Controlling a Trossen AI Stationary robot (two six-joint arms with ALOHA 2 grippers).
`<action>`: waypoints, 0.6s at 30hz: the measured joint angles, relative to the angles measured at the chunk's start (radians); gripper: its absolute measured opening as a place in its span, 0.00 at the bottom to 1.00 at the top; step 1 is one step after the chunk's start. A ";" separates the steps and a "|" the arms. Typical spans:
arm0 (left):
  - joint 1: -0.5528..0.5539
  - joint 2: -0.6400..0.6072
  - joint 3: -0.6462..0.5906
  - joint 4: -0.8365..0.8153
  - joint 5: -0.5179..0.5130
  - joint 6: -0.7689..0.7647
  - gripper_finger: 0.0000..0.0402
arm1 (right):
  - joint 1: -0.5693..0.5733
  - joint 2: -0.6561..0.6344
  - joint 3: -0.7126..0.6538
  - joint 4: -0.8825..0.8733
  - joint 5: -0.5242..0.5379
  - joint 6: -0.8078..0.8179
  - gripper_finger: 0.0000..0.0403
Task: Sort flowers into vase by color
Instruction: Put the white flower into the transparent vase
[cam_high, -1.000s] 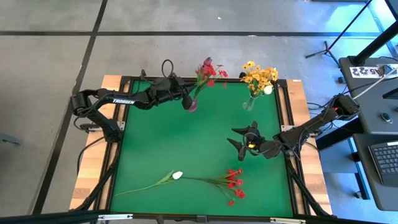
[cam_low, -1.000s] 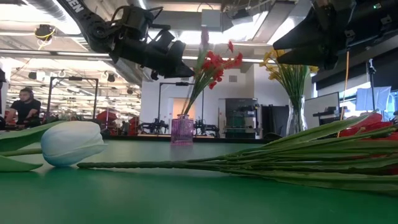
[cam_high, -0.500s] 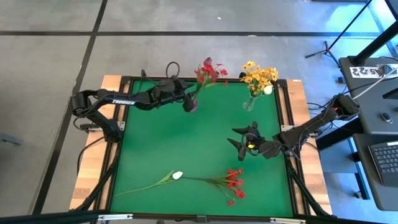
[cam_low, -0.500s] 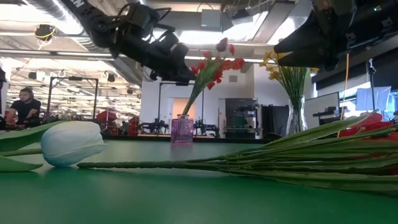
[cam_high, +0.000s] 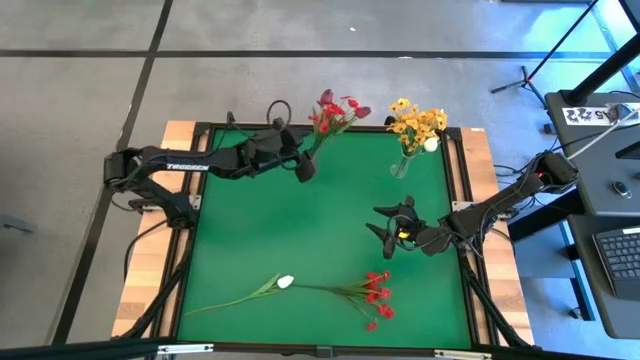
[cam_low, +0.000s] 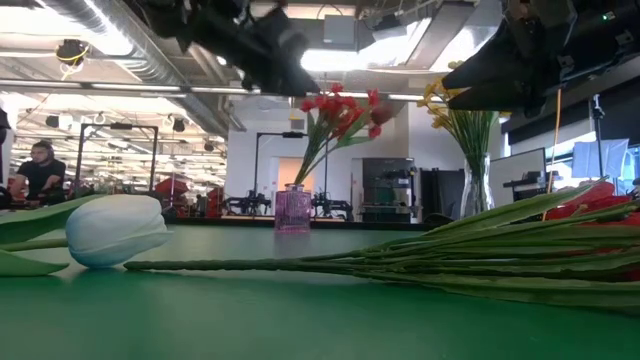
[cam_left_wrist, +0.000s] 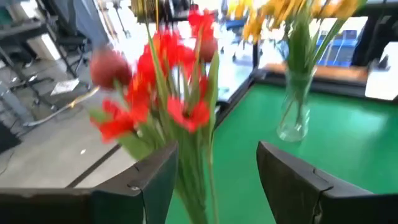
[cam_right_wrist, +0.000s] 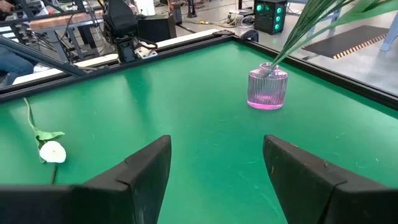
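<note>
Left gripper (cam_high: 296, 158) sits at the far edge of the green table (cam_high: 300, 230), fingers spread wide and holding nothing, either side of the red flower stems (cam_left_wrist: 186, 124) standing in the pink vase (cam_high: 305, 170). Yellow flowers (cam_high: 417, 122) stand in the clear vase (cam_high: 401, 165) near the far right corner. Right gripper (cam_high: 388, 228) hovers mid-right, also wide and empty — a white tulip (cam_high: 285, 282) and a red spray (cam_high: 376, 295) lie on the near side of the table, stems not crossing.
</note>
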 joint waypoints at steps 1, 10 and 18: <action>-0.009 -0.019 0.000 -0.002 0.000 -0.004 0.53 | 0.000 0.000 0.000 0.000 -0.003 0.000 0.63; -0.222 -0.201 0.000 -0.222 0.110 -0.073 0.53 | 0.000 0.000 0.000 -0.016 -0.018 0.000 0.63; -0.511 -0.192 -0.001 -0.434 0.101 -0.208 0.53 | 0.000 0.000 0.000 -0.016 -0.018 -0.004 0.63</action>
